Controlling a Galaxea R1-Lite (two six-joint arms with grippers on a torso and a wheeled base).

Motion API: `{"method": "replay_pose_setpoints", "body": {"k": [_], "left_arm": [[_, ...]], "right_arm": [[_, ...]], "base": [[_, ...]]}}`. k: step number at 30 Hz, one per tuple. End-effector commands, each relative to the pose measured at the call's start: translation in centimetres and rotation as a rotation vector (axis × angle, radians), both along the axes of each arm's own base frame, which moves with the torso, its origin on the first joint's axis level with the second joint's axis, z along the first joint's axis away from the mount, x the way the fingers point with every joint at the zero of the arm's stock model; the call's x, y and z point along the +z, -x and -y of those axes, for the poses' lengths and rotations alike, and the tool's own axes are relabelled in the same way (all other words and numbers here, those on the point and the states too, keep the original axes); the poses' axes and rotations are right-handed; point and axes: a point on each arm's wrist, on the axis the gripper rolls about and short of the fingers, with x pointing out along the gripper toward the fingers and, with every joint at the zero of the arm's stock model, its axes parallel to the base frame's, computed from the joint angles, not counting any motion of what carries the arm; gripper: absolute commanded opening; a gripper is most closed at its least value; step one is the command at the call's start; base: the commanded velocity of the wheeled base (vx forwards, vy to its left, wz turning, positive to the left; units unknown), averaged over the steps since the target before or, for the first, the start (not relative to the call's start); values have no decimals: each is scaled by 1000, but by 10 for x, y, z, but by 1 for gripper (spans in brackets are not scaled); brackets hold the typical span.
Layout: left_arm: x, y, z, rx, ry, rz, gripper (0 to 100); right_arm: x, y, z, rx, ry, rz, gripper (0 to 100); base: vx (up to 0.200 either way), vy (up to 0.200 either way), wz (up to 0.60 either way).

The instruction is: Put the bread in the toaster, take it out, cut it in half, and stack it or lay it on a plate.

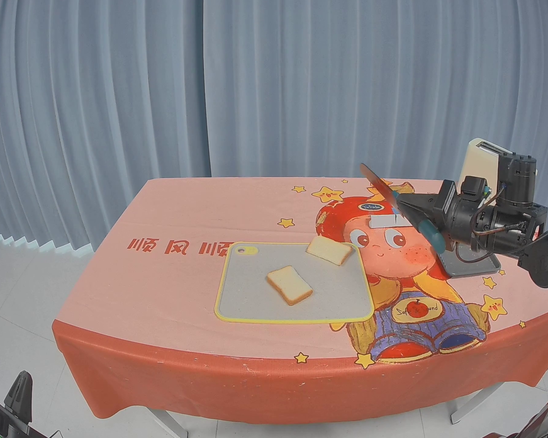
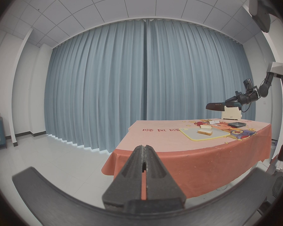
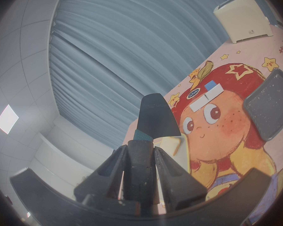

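Two bread halves lie apart on the grey, yellow-rimmed cutting board (image 1: 249, 293): one (image 1: 289, 285) near its middle, the other (image 1: 329, 250) at its far right corner. My right gripper (image 1: 415, 209) hovers above the table to the right of the board, shut on a knife (image 1: 377, 187) with a teal handle, blade pointing up and left. In the right wrist view the knife blade (image 3: 155, 115) sticks out past the fingers (image 3: 176, 176), over a bread half (image 3: 170, 145). My left gripper (image 2: 144, 164) is shut and empty, low and well off the table's left front corner.
A cream toaster (image 1: 478, 162) stands at the table's far right, behind my right arm. A dark grey plate (image 1: 469, 267) lies under that arm, right of the board. White labels (image 1: 389, 220) lie on the printed orange tablecloth. The table's left third is bare cloth.
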Motion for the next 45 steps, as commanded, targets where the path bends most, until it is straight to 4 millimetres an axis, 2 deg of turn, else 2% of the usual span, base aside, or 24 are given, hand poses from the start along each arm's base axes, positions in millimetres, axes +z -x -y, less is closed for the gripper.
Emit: {"method": "replay_pose_setpoints", "body": {"k": [1,12,18,24,28,37,45], "left_arm": [[-5,-1,0,2,0,-19,0],[-5,-1,0,1,0,-19,0],[-5,-1,0,1,0,-19,0],[-5,-1,0,1,0,-19,0],[-5,-1,0,1,0,-19,0],[-5,-1,0,1,0,-19,0],[-5,-1,0,1,0,-19,0]], "right_arm": [[-12,-4,7,-26,-3,-32,0],[-16,-5,16,-80,-109,-36,0],[-24,0,21,-61,-189,-59,0],[-32,-8,27,-90,-262,-76,0],[-37,-5,35,-111,-271,-58,0],[-61,-5,51,-164,-307,-48,0],[-80,-14,51,-177,-357,-66,0]], "base": [[0,0,0],[0,0,0],[0,0,0],[0,0,0],[0,0,0],[0,0,0],[0,0,0]]}}
